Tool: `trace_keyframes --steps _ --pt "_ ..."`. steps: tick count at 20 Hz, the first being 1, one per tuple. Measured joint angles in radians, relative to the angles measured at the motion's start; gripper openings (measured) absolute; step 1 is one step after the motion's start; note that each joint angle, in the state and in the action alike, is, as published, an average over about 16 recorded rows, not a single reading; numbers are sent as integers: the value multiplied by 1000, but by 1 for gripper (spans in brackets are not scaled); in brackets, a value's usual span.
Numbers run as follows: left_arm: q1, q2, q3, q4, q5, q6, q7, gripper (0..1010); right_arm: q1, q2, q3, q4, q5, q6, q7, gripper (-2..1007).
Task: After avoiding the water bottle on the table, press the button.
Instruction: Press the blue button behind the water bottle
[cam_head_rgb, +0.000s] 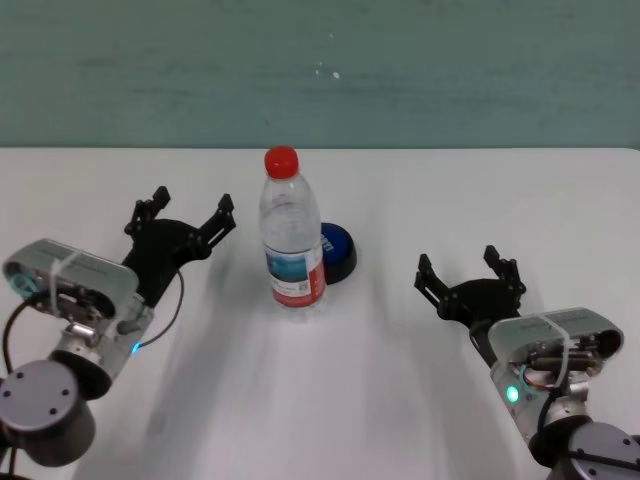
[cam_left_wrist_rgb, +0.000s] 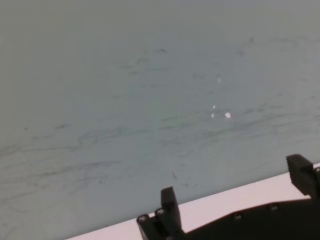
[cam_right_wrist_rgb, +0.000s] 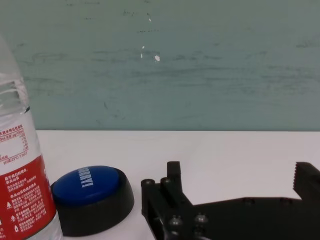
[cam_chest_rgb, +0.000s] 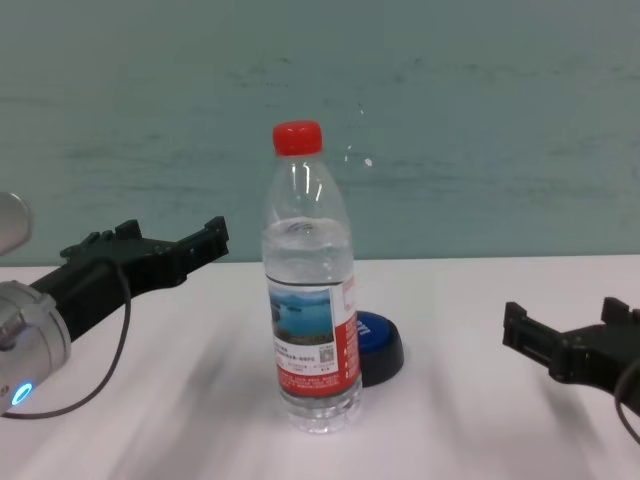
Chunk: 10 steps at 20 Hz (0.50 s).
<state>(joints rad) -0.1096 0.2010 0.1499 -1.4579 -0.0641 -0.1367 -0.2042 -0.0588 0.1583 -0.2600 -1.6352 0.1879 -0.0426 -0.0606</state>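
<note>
Button sits on the table just behind the upright water bottle, so I keep both spread, empty grippers, left and right, flanking it.

**Readable markings**

The button carries a short white word on its blue top, ending in an exclamation mark; its letters cannot be made out. The water bottle has small white print and a code square on its red label band, too small to read.
</note>
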Motion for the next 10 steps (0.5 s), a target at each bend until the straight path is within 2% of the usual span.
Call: trace_keyframes --steps 10 --pt "-48 -7 8 61 19 -18 1 1010 0 0 0 0 0 0 0 1004"
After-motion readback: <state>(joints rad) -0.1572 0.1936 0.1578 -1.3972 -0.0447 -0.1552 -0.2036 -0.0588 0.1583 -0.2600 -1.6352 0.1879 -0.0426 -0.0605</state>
